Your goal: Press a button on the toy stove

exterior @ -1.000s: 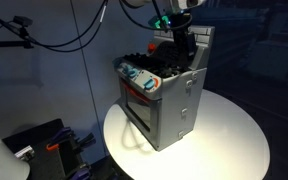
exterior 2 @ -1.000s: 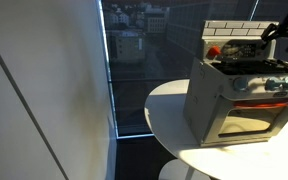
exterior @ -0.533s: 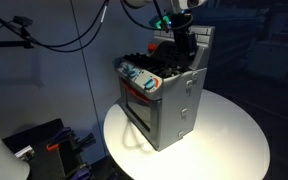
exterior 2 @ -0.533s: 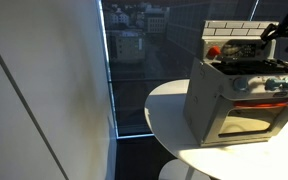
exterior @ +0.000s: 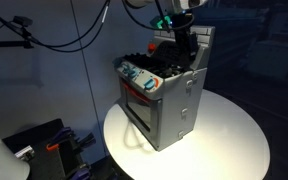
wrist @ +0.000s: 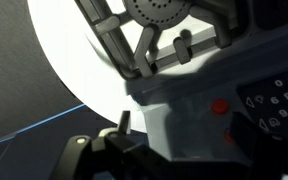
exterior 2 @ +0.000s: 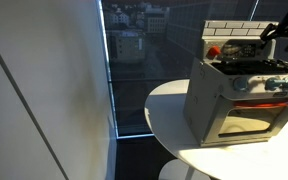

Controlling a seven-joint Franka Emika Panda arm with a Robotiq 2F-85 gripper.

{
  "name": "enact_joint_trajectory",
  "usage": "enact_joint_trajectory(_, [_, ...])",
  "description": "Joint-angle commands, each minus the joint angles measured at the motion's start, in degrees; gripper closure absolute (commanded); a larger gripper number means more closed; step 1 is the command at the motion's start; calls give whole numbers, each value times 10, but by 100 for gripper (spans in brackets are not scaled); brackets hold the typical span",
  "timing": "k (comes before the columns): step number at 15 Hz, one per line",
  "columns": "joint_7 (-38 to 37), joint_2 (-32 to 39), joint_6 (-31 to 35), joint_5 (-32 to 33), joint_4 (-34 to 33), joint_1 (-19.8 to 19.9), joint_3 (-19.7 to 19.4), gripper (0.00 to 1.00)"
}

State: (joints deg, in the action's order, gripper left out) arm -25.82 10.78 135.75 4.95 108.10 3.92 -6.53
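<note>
The toy stove (exterior: 171, 100) is a silver-grey box with an oven window, teal knobs (exterior: 139, 76) and a white brick back panel. It stands on a round white table (exterior: 229, 140) and shows in both exterior views (exterior 2: 234, 95). My gripper (exterior: 185, 52) hangs over the rear of the stove top, fingers wide apart, just above the black burners; it is at the frame edge in an exterior view (exterior 2: 280, 33). In the wrist view the stove's corner (wrist: 174, 125) with a red button (wrist: 219, 106) fills the frame, right beside my fingertip (wrist: 126, 125). The gripper holds nothing.
The table's rim (exterior 2: 169, 110) has bare surface around the stove. Black cables (exterior: 64, 35) hang behind it. A dark window (exterior 2: 129, 60) and a pale wall panel (exterior 2: 44, 100) are to the side. Dark equipment (exterior: 44, 145) lies on the floor.
</note>
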Motion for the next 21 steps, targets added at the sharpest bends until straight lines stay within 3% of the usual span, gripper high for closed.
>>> enact_joint_trajectory(1, [-10, 7, -7, -3, -21, -3, -7, 0])
enact_joint_trajectory(12, [-13, -50, -22, 6, 40, -6, -5, 0])
enact_joint_trajectory(21, [-2, -166, -85, 10, 154, 2, 8, 0])
